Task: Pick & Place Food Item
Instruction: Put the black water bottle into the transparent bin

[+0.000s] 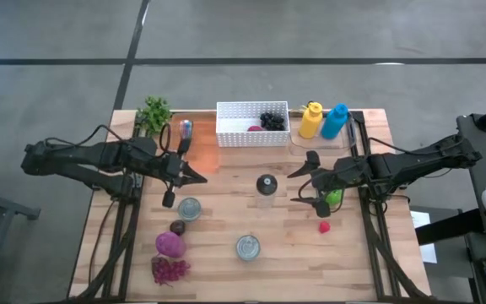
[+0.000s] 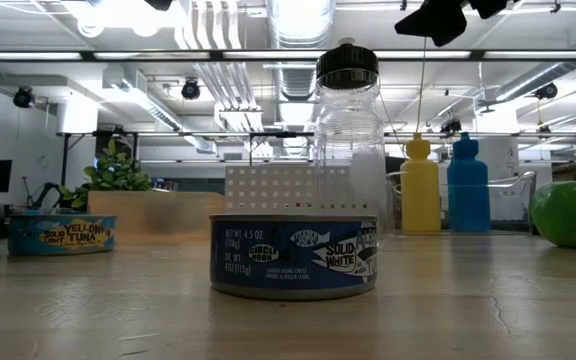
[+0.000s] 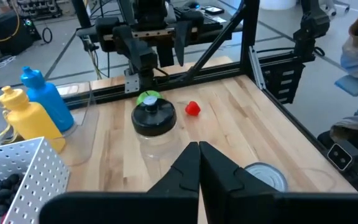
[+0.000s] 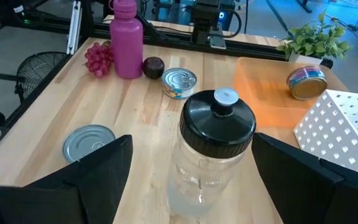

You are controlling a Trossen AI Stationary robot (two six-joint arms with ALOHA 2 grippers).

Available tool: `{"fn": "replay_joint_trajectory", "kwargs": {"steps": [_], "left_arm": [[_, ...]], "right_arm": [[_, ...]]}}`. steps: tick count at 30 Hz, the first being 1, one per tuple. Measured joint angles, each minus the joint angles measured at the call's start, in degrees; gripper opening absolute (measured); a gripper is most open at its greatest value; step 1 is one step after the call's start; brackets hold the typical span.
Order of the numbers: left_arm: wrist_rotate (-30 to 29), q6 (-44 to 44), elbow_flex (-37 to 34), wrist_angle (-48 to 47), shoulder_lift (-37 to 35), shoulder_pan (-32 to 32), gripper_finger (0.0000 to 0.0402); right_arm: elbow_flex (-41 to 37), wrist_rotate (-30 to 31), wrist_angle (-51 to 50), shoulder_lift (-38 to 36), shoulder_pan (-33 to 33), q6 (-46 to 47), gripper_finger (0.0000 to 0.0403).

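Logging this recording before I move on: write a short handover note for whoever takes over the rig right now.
Left gripper: shut, empty, hovering over the table's left half.
Right gripper: open, empty, lined up on the clear bottle at centre.
Basket at the back holds dark grapes and something red.
Still out: green apple, strawberry, plum, purple grapes, three cans.
Nothing is held; the pick is still to do.

tuna can [image 2: 294, 256] front-centre — clear bottle [image 2: 349, 140] behind | green apple [image 2: 571, 213] right edge
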Motion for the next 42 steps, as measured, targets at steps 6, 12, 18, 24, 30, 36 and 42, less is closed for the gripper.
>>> {"fn": "replay_joint_trajectory", "kwargs": {"steps": [6, 12, 18, 24, 30, 36, 42], "left_arm": [[0.00, 0.02, 0.00, -0.21, -0.13, 0.00, 0.0012], [0.00, 0.14, 0.00, -0.25, -0.13, 0.00, 0.0020], [0.00, 0.17, 0.00, -0.29, -0.13, 0.00, 0.0020], [0.00, 0.17, 0.00, -0.40, -0.13, 0.00, 0.0021], [0.01, 0.17, 0.00, -0.38, -0.13, 0.00, 0.0023], [0.02, 0.17, 0.00, -0.38, -0.13, 0.00, 0.0023], [0.02, 0.17, 0.00, -0.36, -0.13, 0.00, 0.0023]], "right_arm": [[0.00, 0.00, 0.14, 0.00, 0.00, -0.28, 0.0318], [0.00, 0.00, 0.58, 0.00, 0.00, -0.38, 0.0326], [0.00, -0.02, 0.56, 0.00, 0.00, -0.23, 0.0336], [0.00, -0.02, 0.44, 0.00, 0.00, -0.23, 0.0345], [0.00, -0.04, 0.43, 0.00, 0.00, 0.01, 0.0341], [0.00, -0.04, 0.43, 0.00, 0.00, 0.01, 0.0330], [0.02, -0.04, 0.36, -0.01, -0.01, -0.59, 0.0323]]}}
